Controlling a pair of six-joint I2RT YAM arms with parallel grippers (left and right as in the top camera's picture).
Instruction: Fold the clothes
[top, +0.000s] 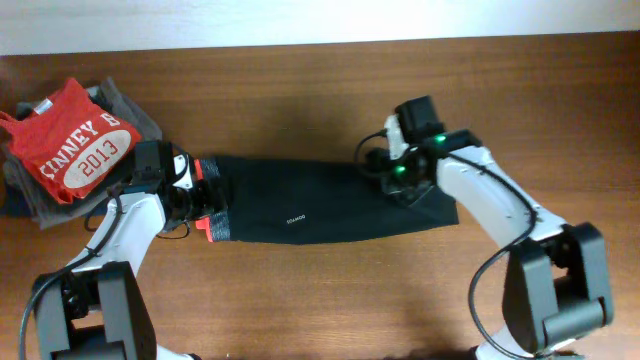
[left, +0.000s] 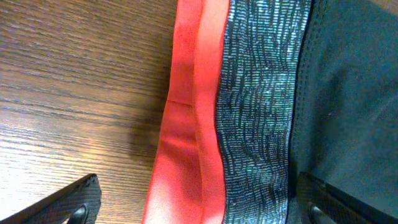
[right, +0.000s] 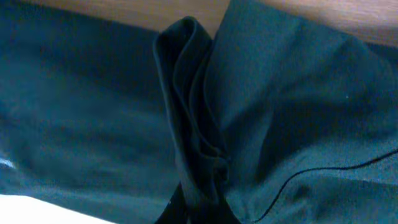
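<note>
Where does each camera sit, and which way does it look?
Overhead: above the table, facing straight down; trousers, red T-shirt, left arm and right arm show.
Left wrist: on the left arm, facing down at the waistband; open left jaws at bottom corners.
Right wrist: on the right arm, close on trouser fabric bunched in the shut right jaws.
Shared: all see the trousers.

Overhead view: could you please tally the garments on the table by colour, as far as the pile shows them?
Black: 1, the trousers
Red: 1, the T-shirt
Grey: at least 1, the folded garment under the T-shirt; the pile hides any more
Total: at least 3
</note>
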